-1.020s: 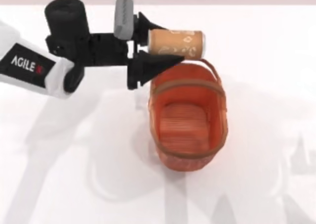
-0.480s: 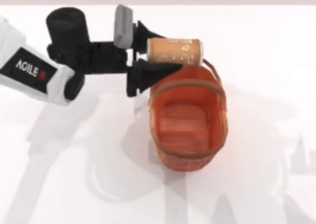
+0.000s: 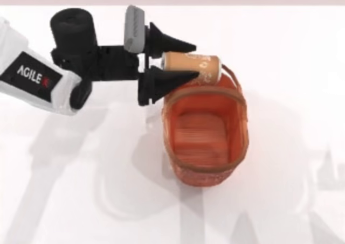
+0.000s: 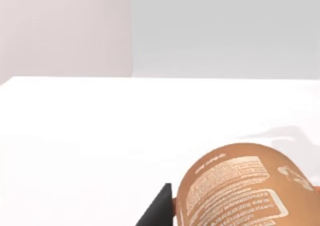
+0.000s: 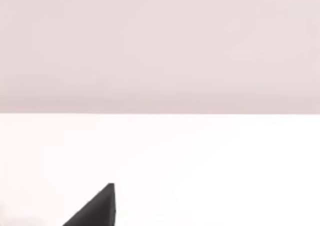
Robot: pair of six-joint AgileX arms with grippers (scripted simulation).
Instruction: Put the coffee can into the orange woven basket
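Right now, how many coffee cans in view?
1. The coffee can lies sideways between the open jaws of the left gripper, over the far rim of the orange woven basket, not inside it. None is visible in the basket or elsewhere on the table.

The coffee can (image 3: 191, 65) lies sideways between my left gripper (image 3: 186, 60) fingers, over the far rim of the orange woven basket (image 3: 207, 132), which sits on the table (image 3: 291, 66) just beyond and below.

A white table (image 3: 280, 201); a pale pinkish wall (image 5: 160, 46) behind it.
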